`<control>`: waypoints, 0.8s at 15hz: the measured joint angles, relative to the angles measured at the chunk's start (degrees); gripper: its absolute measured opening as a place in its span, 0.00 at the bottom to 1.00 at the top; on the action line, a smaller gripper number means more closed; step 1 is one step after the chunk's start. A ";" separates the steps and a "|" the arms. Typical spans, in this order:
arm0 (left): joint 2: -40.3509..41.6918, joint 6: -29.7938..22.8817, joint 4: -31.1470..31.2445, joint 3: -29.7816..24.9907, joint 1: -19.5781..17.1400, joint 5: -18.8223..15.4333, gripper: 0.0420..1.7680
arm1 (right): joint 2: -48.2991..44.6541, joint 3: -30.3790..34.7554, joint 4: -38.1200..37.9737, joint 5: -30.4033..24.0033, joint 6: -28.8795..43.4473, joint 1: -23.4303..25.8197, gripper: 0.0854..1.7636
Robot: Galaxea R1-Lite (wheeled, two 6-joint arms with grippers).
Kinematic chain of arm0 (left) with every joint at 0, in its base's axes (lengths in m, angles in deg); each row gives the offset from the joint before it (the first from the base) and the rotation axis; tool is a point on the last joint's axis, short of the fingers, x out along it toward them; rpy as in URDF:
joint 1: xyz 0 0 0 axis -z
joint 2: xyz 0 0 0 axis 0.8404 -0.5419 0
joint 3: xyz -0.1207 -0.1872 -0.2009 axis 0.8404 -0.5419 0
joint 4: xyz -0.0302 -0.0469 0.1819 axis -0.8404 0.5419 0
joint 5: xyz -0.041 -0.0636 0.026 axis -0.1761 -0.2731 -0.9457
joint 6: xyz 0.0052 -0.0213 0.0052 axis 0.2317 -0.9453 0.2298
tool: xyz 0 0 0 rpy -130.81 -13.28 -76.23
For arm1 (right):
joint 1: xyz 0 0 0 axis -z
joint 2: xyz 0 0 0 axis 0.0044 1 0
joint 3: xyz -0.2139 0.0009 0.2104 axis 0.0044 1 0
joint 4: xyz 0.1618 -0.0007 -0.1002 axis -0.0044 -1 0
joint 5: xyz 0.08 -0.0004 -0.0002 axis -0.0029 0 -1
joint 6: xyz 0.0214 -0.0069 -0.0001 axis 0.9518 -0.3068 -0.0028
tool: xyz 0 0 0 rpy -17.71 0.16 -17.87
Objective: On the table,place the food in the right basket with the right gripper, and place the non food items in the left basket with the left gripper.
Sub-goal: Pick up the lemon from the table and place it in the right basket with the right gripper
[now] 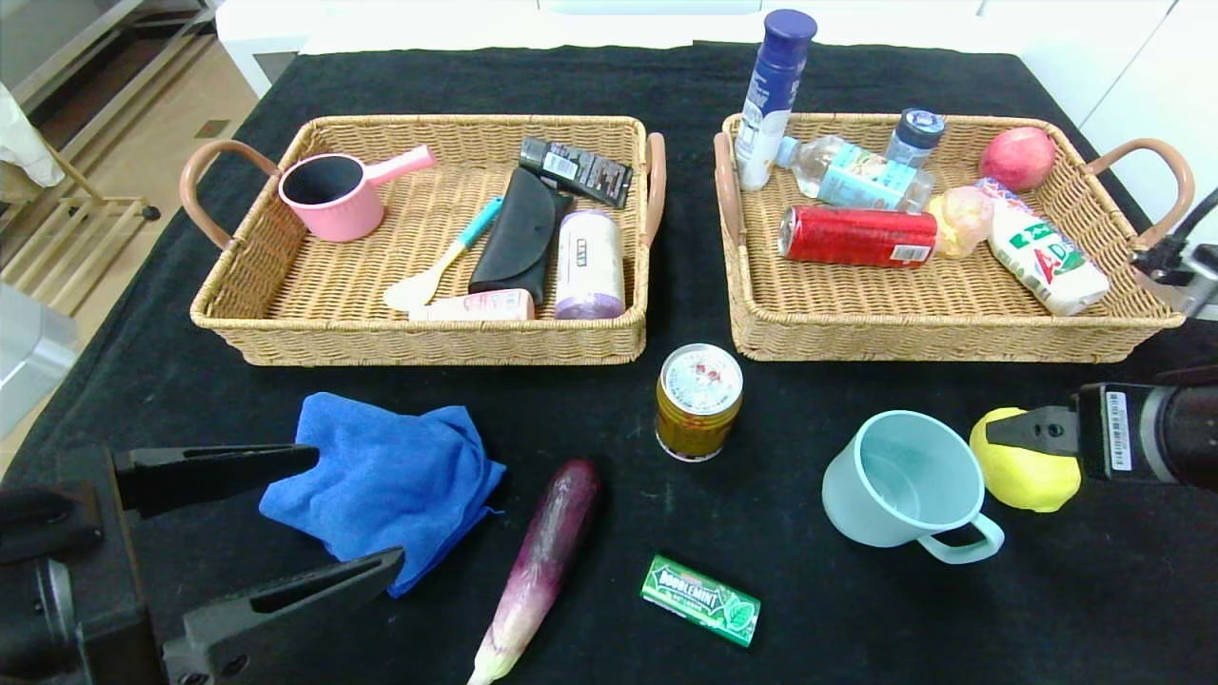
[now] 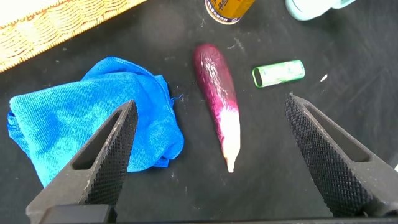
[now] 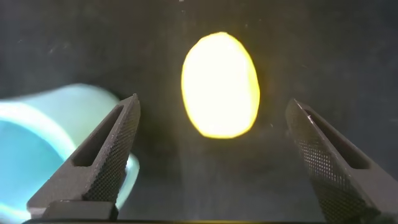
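Observation:
On the black table lie a blue cloth [image 1: 385, 485] [image 2: 87, 118], a purple eggplant [image 1: 547, 552] [image 2: 219, 93], a green gum pack [image 1: 701, 599] [image 2: 278, 73], a lidded jar [image 1: 698, 400], a light blue cup [image 1: 904, 480] [image 3: 43, 143] and a yellow lemon [image 1: 1026, 476] [image 3: 219, 84]. My left gripper [image 1: 357, 509] [image 2: 211, 102] hangs open at the front left, above the cloth's edge and the eggplant's pale end, holding nothing. At the right, my right gripper [image 1: 1023, 433] [image 3: 214, 101] stands open just over the lemon, empty, with the cup beside one finger.
The left basket [image 1: 428, 338] holds a pink pot [image 1: 333, 195], a spatula, a black case, a tube and a purple roll. The right basket [image 1: 952, 338] holds a blue-capped bottle [image 1: 773, 95], a water bottle, a red can [image 1: 856, 236], a red fruit and a white pack.

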 joint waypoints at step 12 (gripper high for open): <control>0.89 0.05 0.02 0.02 -0.11 0.57 0.97 | 7.33 -0.55 0.24 -4.35 2.96 4.84 0.97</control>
